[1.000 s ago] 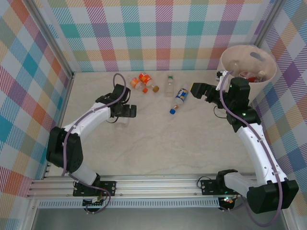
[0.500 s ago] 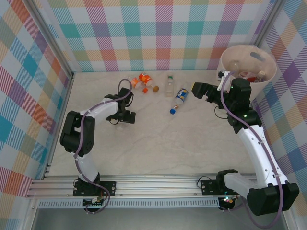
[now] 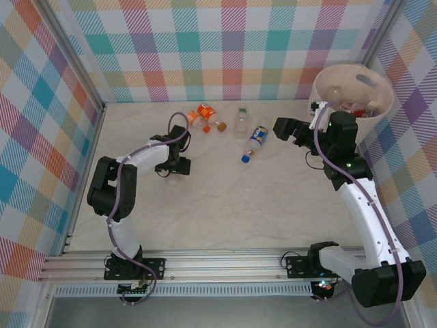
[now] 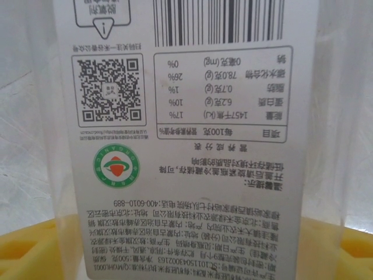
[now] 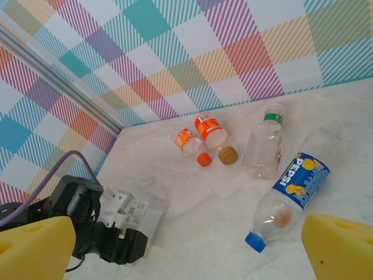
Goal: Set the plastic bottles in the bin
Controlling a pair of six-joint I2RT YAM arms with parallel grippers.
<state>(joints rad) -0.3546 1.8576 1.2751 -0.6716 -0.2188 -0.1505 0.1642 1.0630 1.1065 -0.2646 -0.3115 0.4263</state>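
One bottle (image 4: 344,116), apparently clear, bears a white barcoded label (image 4: 192,175).

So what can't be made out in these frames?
Left wrist view: the white-label bottle is cut off by the frame edges, cap included.
Top view: the left gripper covers that bottle, so contact is unclear.
Top view: bottles in the bin are too small to count.

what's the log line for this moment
left jaws: around white-label bottle, grip unclear | right jaws: open, empty | loose: pepsi bottle, green-cap bottle, two orange-label bottles
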